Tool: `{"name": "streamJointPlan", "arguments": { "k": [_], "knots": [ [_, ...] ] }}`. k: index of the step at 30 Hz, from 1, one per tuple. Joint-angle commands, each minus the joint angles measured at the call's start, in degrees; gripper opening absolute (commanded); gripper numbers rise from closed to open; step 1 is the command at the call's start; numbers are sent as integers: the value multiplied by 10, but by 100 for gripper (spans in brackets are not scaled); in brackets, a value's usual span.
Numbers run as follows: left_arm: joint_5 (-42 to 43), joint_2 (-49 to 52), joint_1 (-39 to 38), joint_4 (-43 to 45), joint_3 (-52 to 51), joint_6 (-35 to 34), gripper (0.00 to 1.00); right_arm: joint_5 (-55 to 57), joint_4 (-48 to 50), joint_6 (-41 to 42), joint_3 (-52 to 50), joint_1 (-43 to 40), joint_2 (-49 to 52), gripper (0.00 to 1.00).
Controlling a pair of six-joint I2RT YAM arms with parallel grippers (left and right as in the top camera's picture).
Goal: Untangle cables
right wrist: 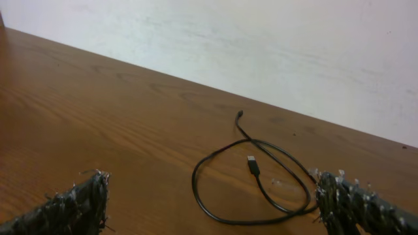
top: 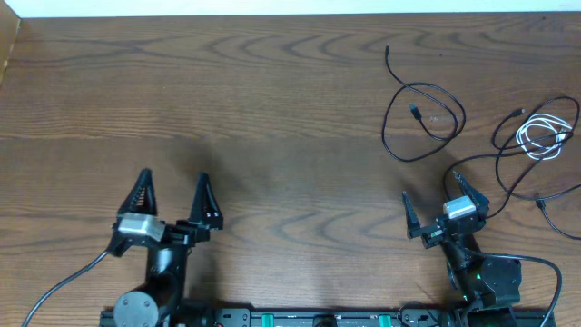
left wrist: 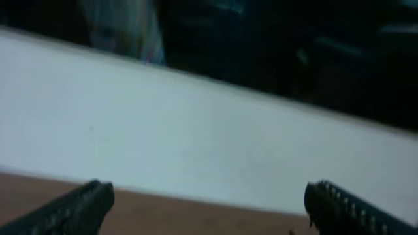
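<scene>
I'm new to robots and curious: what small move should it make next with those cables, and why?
Probably the right gripper, open, should ease forward toward the black looped cable: all the cables lie on its side, far from the left gripper.

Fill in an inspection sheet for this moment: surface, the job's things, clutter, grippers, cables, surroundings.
Surface: brown wood-grain table.
Job's things: black cables at the far right, one lying in a loose loop. A white cable is coiled among black strands near the right edge. None is held.
Clutter: nothing seen.
Grippers: left gripper is open over bare wood on the left side. Right gripper is open and holds nothing, close to the near side of the cable heap.
Cables: thick black cords run from the grippers to the near edge.
Surroundings: a pale wall stands behind the table's far edge. The left wrist view is blurred.
</scene>
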Motion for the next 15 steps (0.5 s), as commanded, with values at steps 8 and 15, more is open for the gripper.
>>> {"name": "streamJointPlan", "arguments": {
  "k": [8, 15],
  "knots": [
    [16, -5, 2, 70, -101, 11, 98, -2, -3, 6, -1, 2, -3, 99],
    [16, -5, 2, -13, -101, 67, 98, -2, -3, 6, -1, 2, -3, 99]
  ]
}}
